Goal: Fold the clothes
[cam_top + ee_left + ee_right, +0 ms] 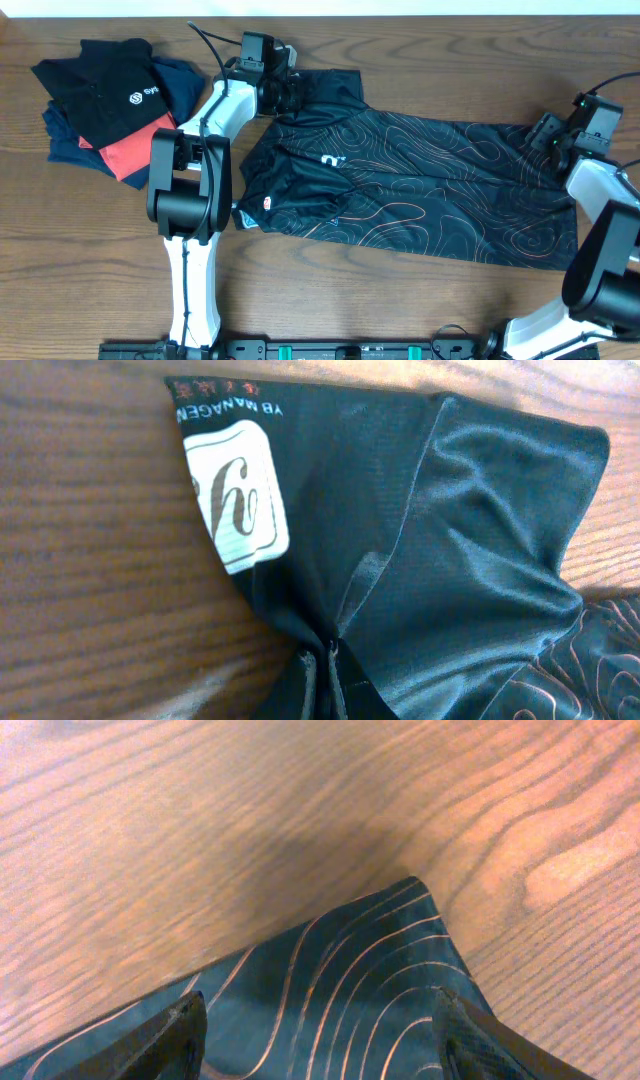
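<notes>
Black, shiny fabric of the jersey [420,190] lies spread flat on the wooden table [400,320], one end by our left gripper [283,93] and the other by our right gripper [552,135]. We have the left jaws pressed together on a bunched fold of the jersey [450,540]. Ahead of the pinch the cloth fans out wide, and a white printed patch [235,495] sits ahead and to the left of it. Our right jaws stand apart, with one finger [165,1040] on either side of a copper-lined corner of the jersey [340,985] and bare wood beyond them. We cannot tell whether those fingers touch the cloth. A pile of other garments [105,100] lies well apart from the right jaws and nearer the left arm.
</notes>
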You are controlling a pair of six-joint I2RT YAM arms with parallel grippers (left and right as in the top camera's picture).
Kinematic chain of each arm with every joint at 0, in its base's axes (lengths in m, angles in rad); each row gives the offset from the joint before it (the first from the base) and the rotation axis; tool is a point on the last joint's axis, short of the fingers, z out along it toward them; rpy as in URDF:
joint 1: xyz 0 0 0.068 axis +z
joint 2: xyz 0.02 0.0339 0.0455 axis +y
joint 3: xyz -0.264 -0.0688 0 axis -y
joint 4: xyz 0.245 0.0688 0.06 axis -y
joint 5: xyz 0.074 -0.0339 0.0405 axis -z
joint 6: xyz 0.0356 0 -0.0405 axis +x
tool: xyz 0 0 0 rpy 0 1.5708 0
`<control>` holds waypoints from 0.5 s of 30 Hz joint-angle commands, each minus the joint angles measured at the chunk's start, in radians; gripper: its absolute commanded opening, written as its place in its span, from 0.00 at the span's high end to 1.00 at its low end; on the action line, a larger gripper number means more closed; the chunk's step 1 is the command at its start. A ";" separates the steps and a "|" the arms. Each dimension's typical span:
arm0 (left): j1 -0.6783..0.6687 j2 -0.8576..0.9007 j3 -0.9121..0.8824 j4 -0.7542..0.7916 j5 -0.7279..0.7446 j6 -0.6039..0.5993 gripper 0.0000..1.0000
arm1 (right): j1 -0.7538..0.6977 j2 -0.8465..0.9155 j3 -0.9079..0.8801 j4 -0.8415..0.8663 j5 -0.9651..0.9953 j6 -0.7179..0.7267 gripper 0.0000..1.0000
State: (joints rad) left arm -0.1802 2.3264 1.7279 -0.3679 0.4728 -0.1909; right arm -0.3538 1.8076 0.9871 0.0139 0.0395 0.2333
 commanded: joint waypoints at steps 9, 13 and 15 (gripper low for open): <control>-0.001 -0.024 -0.009 -0.040 0.013 -0.005 0.94 | -0.047 0.140 0.007 0.106 0.137 0.114 0.28; -0.001 -0.024 -0.009 -0.043 0.013 -0.005 0.94 | -0.063 0.163 0.007 0.145 0.132 0.114 0.29; -0.001 -0.024 -0.009 -0.045 0.014 -0.005 0.94 | -0.066 0.176 0.007 0.167 0.128 0.114 0.29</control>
State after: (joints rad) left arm -0.1802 2.3264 1.7271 -0.4053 0.4728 -0.1909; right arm -0.4114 1.9507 0.9874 0.1673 0.1558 0.3294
